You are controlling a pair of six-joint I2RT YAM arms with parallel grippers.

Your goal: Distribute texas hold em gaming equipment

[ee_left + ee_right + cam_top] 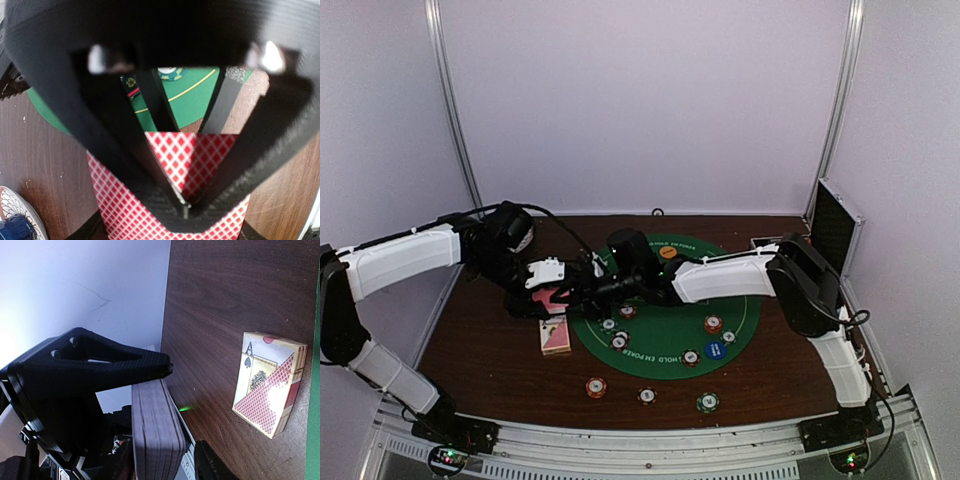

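Room: pale lilac walls and slim metal posts close in a dark wood table.
Mat: a round green poker mat lies mid-table, with white lettering along its near edge.
Left gripper: reaching in from the left, its fingers pinched shut on the deck of red-backed cards.
Deck: held up off the wood just left of the mat's edge, near the card box; the right wrist view shows it edge-on as a thick stack.
Right gripper: reaching across the mat to meet the left one, a finger on either side of the same deck; I cannot tell whether it is clamping.
Card box: flat on the wood just beside the mat, ace of spades and red check pattern on its face.
Striped poker chips: several scattered singly over the mat.
Front chips: three more sit apart on the bare wood in front of the mat.
Blue disc: on the mat's right side, close to chips.
Orange-yellow disc: at the mat's far edge.
Chip case: open, at the far right corner.
Blue cup: on a patterned plate, low left in the left wrist view.
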